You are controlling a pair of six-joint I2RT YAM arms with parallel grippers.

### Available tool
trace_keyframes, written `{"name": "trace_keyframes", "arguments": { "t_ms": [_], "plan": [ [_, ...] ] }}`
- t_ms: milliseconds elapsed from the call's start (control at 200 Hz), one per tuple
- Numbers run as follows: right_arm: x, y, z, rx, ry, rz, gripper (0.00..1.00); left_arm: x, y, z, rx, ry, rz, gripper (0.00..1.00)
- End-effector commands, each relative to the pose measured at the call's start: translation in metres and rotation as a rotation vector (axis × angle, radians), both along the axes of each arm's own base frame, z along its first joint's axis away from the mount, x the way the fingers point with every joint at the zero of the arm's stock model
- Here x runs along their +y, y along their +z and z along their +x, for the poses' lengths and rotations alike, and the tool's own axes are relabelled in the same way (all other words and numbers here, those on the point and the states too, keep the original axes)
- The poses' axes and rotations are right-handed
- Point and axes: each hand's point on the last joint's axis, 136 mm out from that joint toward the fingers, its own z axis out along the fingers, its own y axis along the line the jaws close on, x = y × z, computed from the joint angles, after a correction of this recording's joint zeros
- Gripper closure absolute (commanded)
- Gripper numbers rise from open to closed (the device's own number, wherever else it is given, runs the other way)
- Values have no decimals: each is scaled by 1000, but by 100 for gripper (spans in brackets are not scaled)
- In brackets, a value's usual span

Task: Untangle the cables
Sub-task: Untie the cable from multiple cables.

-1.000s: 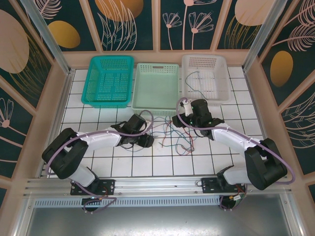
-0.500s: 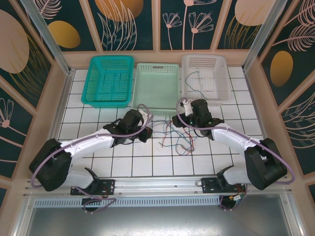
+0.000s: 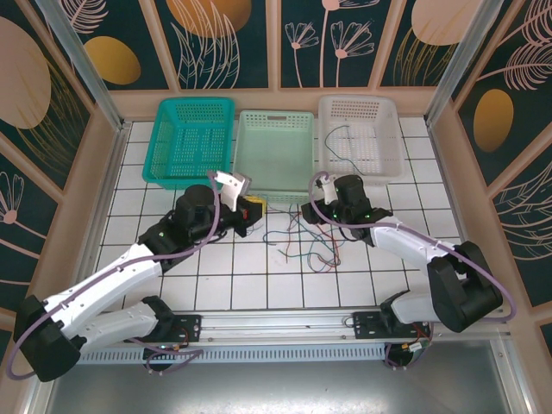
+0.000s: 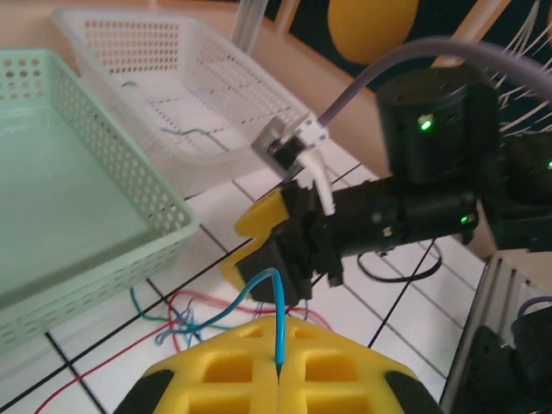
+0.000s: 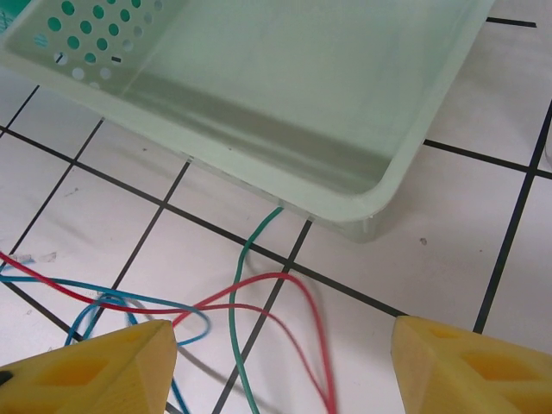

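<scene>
Cables (image 3: 306,246) lay in a loose tangle on the tiled desk (image 3: 216,285), just nearer than the two grippers and between them. Long axis of the heap ran roughly 10 to 4 o'clock in the top view. In the right wrist view, the red cable (image 5: 285,293) looped with its open end toward 6 o'clock. The green cable (image 5: 237,302) ran 6 to 12, its tip touching the mint basket (image 5: 259,103).

Left arm stretched long from its base at 7 o'clock, reaching toward 1 o'clock, forearm raised. Left gripper (image 3: 250,210) was clenched on the blue cable (image 4: 259,289). The strand stood up out of the pinched yellow fingertips (image 4: 250,371), arched over, then dropped toward the tangle.

Right arm folded at the elbow and reached back toward 10 o'clock. Right gripper (image 3: 309,210) was released, jaws wide, hovering over the far edge of the tangle, grasping nothing. The strands passed under the gap between its jaws.

Both grippers faced each other, near but apart.

Farthest was a row of three baskets: teal basket (image 3: 194,103) at 11 o'clock, the mint one at 12, white basket (image 3: 355,102) at 1. A thin loose cable (image 3: 345,142) lay inside the white one, running roughly 12 to 6.
</scene>
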Motion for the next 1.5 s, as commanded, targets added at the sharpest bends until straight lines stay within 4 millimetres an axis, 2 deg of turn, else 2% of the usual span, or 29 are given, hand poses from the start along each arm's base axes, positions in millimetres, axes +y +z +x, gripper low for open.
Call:
{"name": "trace_keyframes", "arguments": {
  "t_ms": [0,165,280,606,741,1016,1106,1301,1496],
  "plan": [
    [-4,13,3,-44,-27,24,32,-7,47,-8,-80,-57,-112,100],
    [-6,21,2,-74,-32,34,31,-6,79,-14,-145,-79,-170,100],
    [1,27,-5,-86,24,60,29,-10,92,-16,-163,-106,-203,100],
    [35,44,-44,-175,247,123,23,-25,75,-3,-102,-109,-193,100],
    [45,49,-53,-218,287,127,22,-31,68,4,-77,-101,-185,100],
    [65,65,-46,-325,206,228,19,-41,71,6,-51,-131,-222,100],
    [72,64,-44,-348,181,234,18,-42,74,7,-52,-132,-234,100],
    [83,65,-27,-375,114,242,17,-43,84,5,-57,-146,-269,100],
    [88,72,-4,-394,6,287,17,-45,82,2,-38,-161,-293,100]
  ]
}}
